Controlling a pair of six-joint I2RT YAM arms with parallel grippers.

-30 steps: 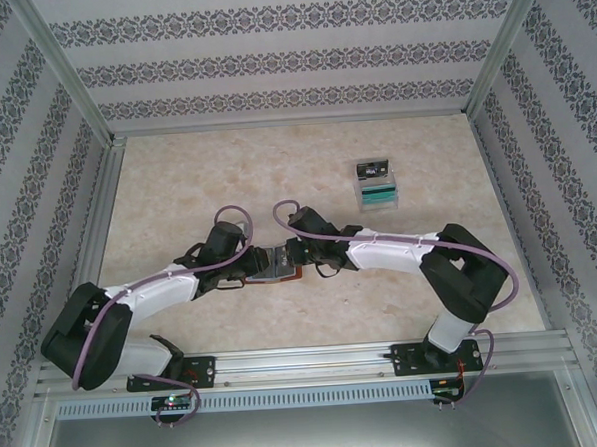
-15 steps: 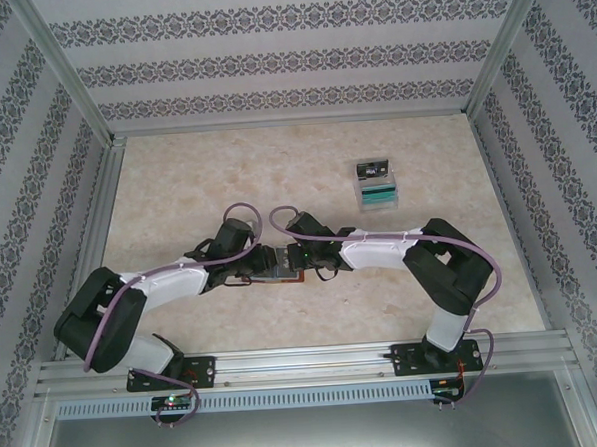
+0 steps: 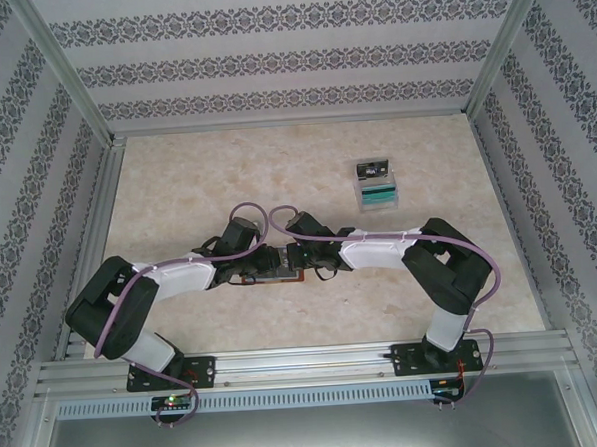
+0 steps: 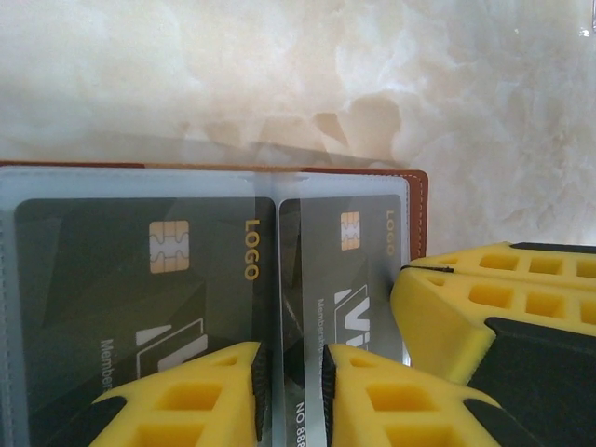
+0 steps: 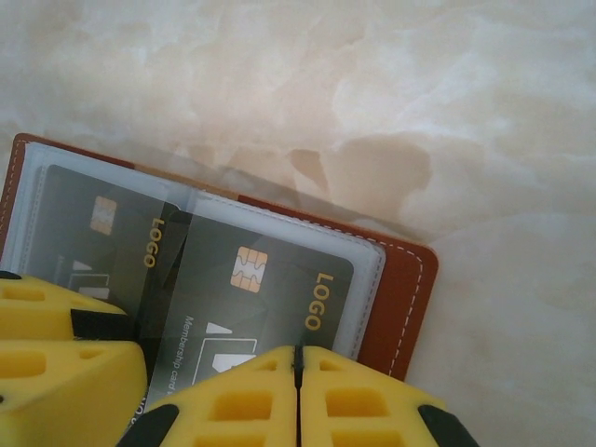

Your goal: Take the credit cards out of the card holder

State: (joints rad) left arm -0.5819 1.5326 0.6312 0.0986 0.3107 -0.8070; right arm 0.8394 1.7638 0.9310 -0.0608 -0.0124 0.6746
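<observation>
Two grippers are met over an open card holder on a marbled table [image 4: 279, 65].
The left gripper [image 4: 291, 358] has its jaws held slightly apart, astride the fold of the clear sleeves [image 4: 287, 186]. The right gripper [image 5: 298, 358] is pressed shut at a dark chip card [image 5: 270, 279]; whether the card is pinched cannot be told. The reddish-brown card holder [image 5: 405, 298] is spread flat just beyond both jaws.

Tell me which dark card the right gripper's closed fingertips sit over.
The card on the right in the right wrist view, beside the card holder's stitched corner: the right gripper sits at its lower edge. The other card lies further left.
</observation>
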